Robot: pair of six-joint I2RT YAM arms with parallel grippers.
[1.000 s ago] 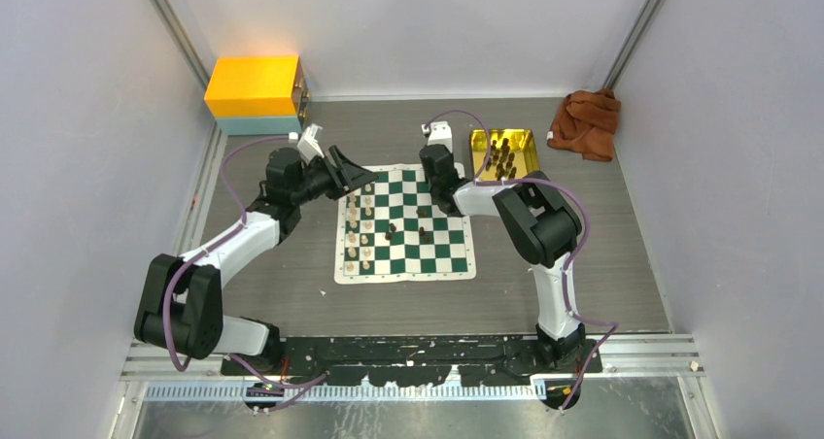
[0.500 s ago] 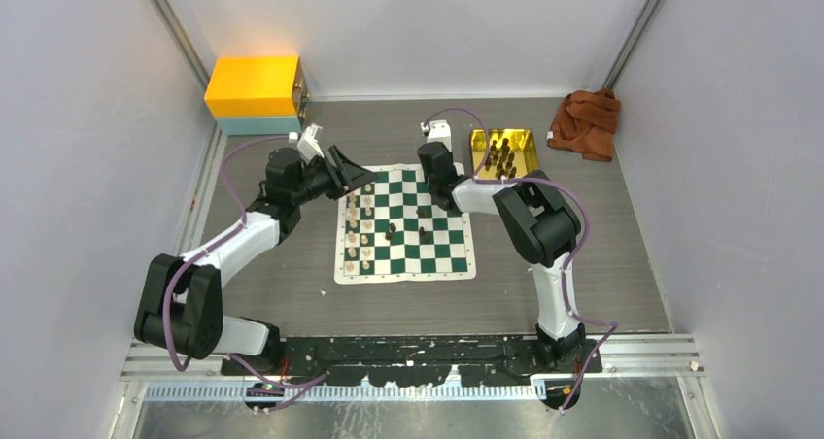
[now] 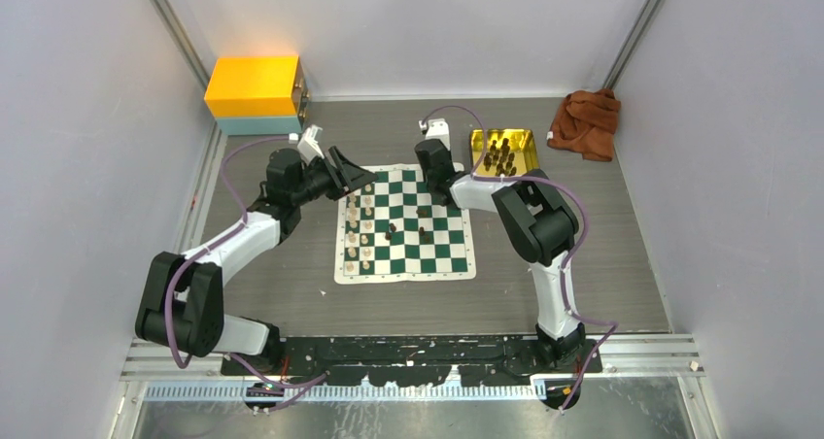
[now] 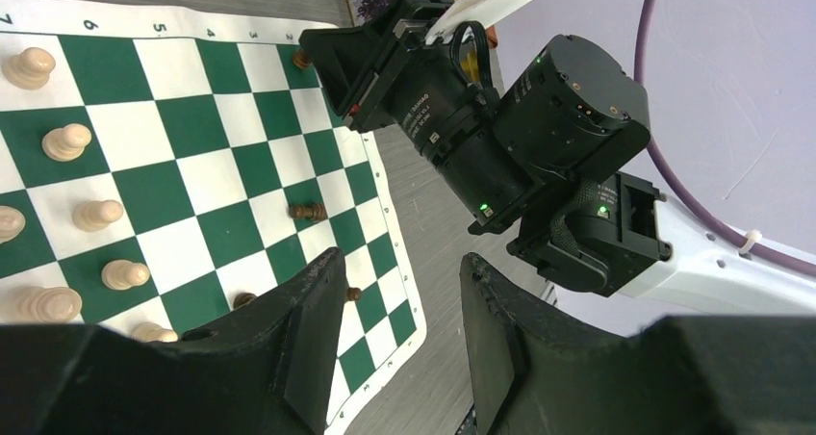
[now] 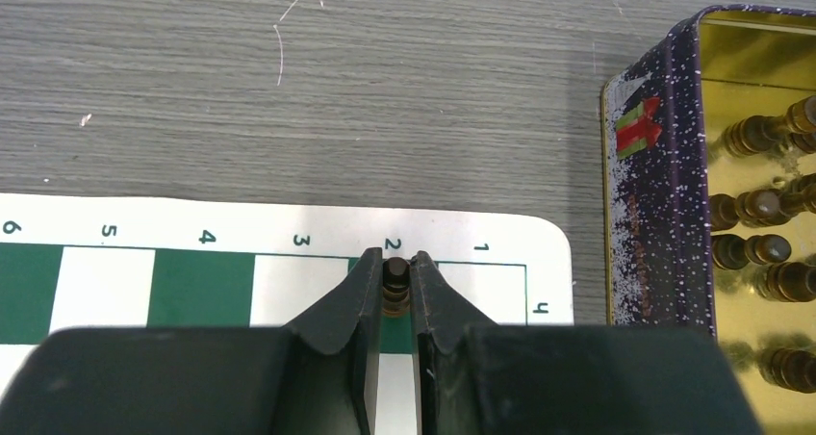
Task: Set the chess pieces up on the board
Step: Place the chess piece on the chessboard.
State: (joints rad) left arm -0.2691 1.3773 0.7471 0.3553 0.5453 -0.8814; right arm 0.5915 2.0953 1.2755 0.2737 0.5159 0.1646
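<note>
My right gripper [image 5: 395,260] has edged outward, clamped on a small dark-brown turned chess piece [image 5: 395,273]. An edge square of the green-and-white checked roll-up mat [image 5: 202,286] lies beneath my fingertips, so placing looks next. My left gripper [image 4: 399,291] hangs with its fingers apart, holding nothing.

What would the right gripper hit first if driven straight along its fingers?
Probably the board, at the green edge square by the 2 mark, with the dark piece clamped in the right gripper touching first. Its height above the board is unclear.

Glossy metal gold tray [image 5: 751,60], rt of frame. Smooth matt board [image 5: 202,286]. Matt grey wood-grain table [image 5: 289,89]. Brown fabric cloth [image 3: 584,120], upper rt.
</note>
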